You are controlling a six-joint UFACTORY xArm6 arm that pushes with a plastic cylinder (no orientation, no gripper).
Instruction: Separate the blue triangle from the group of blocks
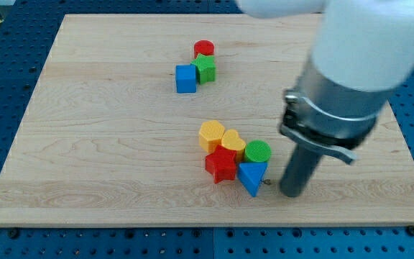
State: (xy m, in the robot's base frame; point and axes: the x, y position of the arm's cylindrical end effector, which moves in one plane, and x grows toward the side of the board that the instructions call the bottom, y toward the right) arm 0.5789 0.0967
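Blue triangle [252,177] sits at the lower-right edge of the cluster, touching the red star [221,165] and green cylinder [258,152]; it looks light, rigid, slippery; no pincer exists; my tip [267,182] sits just right of it, so pushing its flat side seems best.

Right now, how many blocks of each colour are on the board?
Red: 2, red cylinder and red star
Green: 2, green block and green cylinder
Blue: 2, blue cube and blue triangle
Yellow: 2, and
Total: 8
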